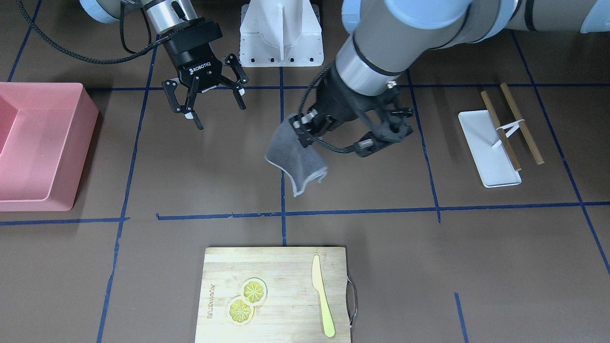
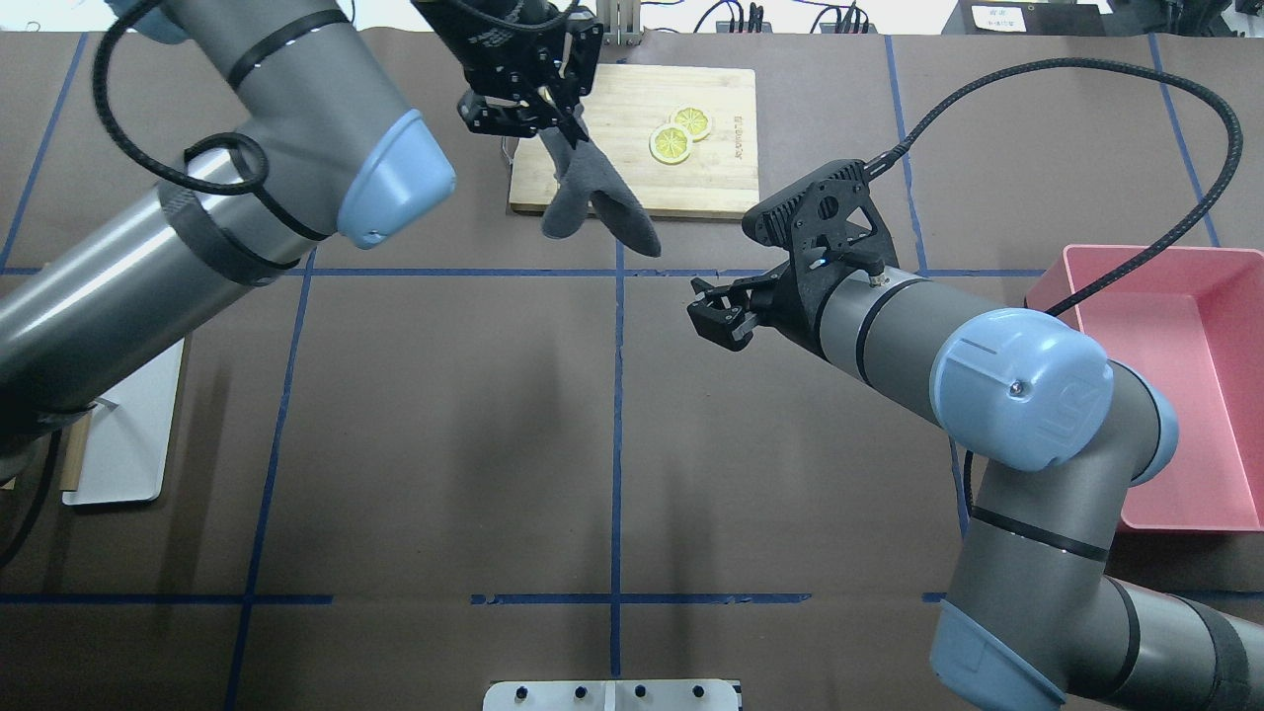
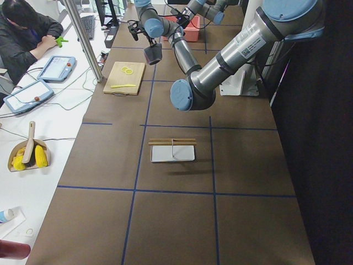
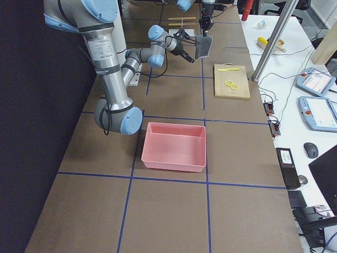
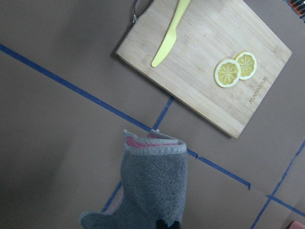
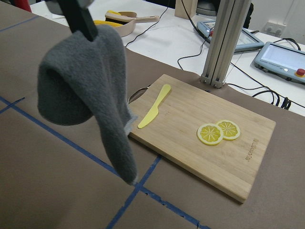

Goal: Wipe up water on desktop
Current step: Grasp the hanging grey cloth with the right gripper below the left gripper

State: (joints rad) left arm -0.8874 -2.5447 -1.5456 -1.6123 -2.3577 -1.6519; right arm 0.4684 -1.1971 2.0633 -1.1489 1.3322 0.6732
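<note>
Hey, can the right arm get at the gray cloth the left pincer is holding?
Probably yes. The right pincer is open and empty. The gray cloth hangs free from the left pincer above the desktop, and nothing shows between them. The right wrist view faces the cloth directly.

Above desktop (image 1: 381, 267) a cloth (image 1: 296, 157), knife (image 1: 322, 302) and lemon slices (image 1: 240, 310) on cutting board (image 1: 286, 271)

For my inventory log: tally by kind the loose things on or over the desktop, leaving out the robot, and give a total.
Grey cloth: 1
Pink bin: 1
Cutting board: 1
Lemon slices: 2
Yellow knife: 1
White tray: 1
Wooden sticks: 2
Total: 9
</note>
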